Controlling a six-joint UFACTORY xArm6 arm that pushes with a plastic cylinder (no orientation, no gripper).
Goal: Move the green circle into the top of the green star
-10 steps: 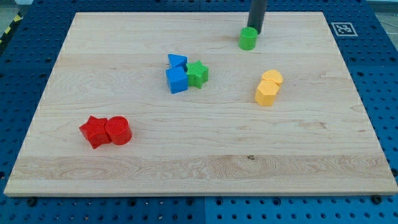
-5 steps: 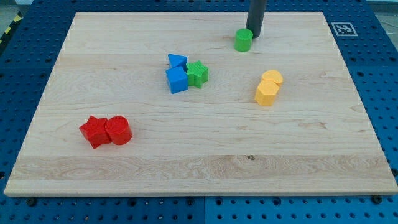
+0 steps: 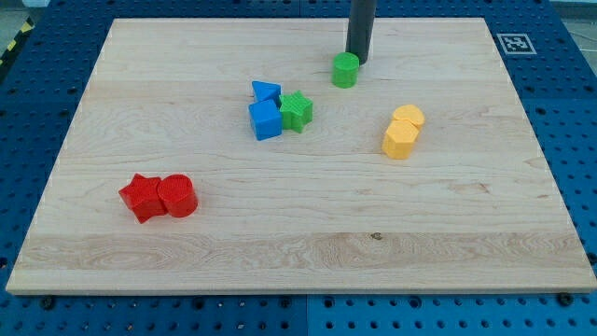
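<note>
A: Camera view: which step is this?

B: The push itself, I judge. My tip (image 3: pixel 358 62) sits just beside the green circle (image 3: pixel 345 70), on its upper right; the green star (image 3: pixel 297 111) lies near, down-left, against 2 blue blocks (image 3: pixel 266 111).

A: Next?

B: Drive down-left so the circle meets the star's top.

A: Pose? Pincer?

B: Rod upright on the counter (image 3: pixel 280 215); there is no pincer.

Green circle (image 3: pixel 345 69) — dark rod (image 3: pixel 360 30)
</note>
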